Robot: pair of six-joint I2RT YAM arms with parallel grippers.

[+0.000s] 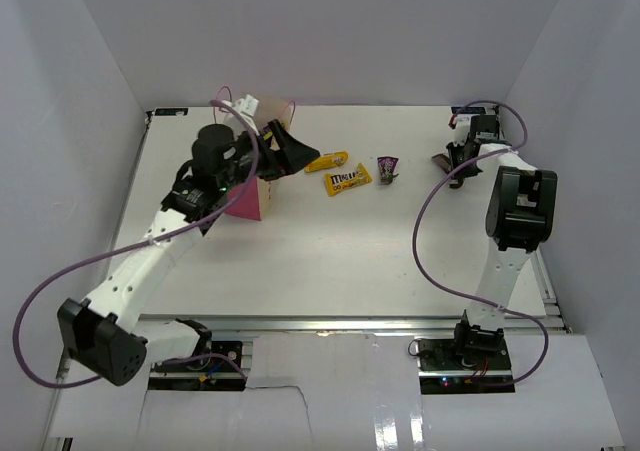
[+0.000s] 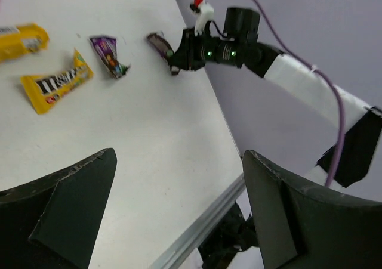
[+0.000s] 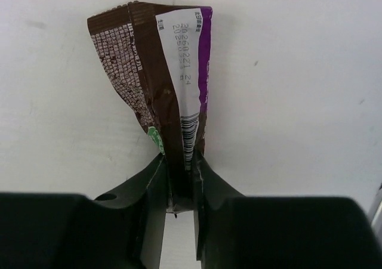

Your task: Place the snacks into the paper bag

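The pink paper bag [image 1: 247, 201] stands upright at the left, largely covered by my left arm. My left gripper [image 1: 295, 153] hovers just right of the bag's top, open and empty; the left wrist view shows its fingers [image 2: 71, 203] wide apart. My right gripper [image 3: 179, 167] is shut on one end of the dark brown bar [image 3: 155, 72], low over the table at the far right [image 1: 455, 166]. Two yellow candy packets [image 1: 327, 161] [image 1: 347, 179] and a tiny purple wrapper [image 1: 387, 168] lie on the table between the arms.
White walls enclose the table on three sides. The right wall runs close behind the right gripper. The table's metal front rail [image 1: 340, 323] lies near the arm bases. Purple cables loop from both arms.
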